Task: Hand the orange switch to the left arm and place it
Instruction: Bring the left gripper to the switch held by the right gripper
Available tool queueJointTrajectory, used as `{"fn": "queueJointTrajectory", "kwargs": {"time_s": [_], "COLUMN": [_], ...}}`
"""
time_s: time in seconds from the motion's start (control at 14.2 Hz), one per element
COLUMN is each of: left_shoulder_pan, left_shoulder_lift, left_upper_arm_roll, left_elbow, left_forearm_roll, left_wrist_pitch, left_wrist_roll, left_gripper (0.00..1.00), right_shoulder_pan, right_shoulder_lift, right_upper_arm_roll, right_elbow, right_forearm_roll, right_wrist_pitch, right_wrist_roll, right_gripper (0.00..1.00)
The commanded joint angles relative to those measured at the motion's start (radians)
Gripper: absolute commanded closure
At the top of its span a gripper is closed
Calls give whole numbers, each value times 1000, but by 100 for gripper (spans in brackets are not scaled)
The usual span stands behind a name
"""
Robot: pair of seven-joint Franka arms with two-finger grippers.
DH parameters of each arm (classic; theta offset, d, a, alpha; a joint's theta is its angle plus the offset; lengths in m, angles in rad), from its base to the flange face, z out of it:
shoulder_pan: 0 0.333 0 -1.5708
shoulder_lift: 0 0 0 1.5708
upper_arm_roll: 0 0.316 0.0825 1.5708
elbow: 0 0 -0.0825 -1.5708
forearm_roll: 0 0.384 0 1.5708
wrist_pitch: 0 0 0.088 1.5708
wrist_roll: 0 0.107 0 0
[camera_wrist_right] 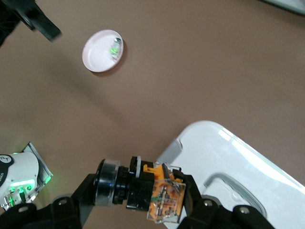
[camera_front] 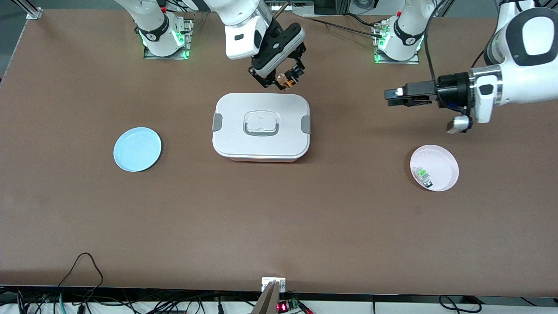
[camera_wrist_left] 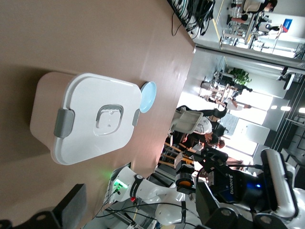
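My right gripper (camera_front: 284, 79) is shut on the orange switch (camera_front: 285, 80). It holds the switch in the air over the edge of the white lidded box (camera_front: 261, 126) that faces the arms' bases. In the right wrist view the switch (camera_wrist_right: 157, 191) lies sideways between the fingers, with its round dark end pointing away from the box (camera_wrist_right: 238, 162). My left gripper (camera_front: 391, 97) is open and empty. It hangs level over the table toward the left arm's end and points at the box. The left wrist view shows the box (camera_wrist_left: 90, 119) and the held switch (camera_wrist_left: 184, 180).
A pink plate (camera_front: 442, 159) holding a small green-and-clear component (camera_front: 423, 175) sits toward the left arm's end. A blue plate (camera_front: 137, 149) sits toward the right arm's end. Bare table lies between the box and the front camera.
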Motion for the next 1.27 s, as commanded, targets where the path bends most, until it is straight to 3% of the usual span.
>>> {"fn": "queueJointTrajectory", "kwargs": {"time_s": [0.0, 0.28, 0.63, 1.2], "left_shoulder_pan": [1, 1, 4, 1], "left_shoulder_lift": [-6, -21, -17, -9], "left_upper_arm_roll": [-61, -80, -80, -138], "left_elbow": [5, 18, 65, 65], "left_forearm_roll": [-10, 2, -50, -85], "left_wrist_pitch": [13, 13, 17, 103], "left_wrist_roll": [-15, -25, -87, -173], "left_gripper": [1, 5, 9, 10], "right_shoulder_pan": [23, 66, 89, 92], "right_shoulder_lift": [53, 92, 116, 116], "right_upper_arm_roll": [4, 1, 1, 1], "right_elbow": [31, 29, 29, 28], "right_forearm_roll": [1, -5, -21, -22], "right_wrist_pitch": [106, 279, 382, 390], "right_wrist_roll": [-69, -74, -71, -75], "right_gripper": [100, 100, 100, 100]}}
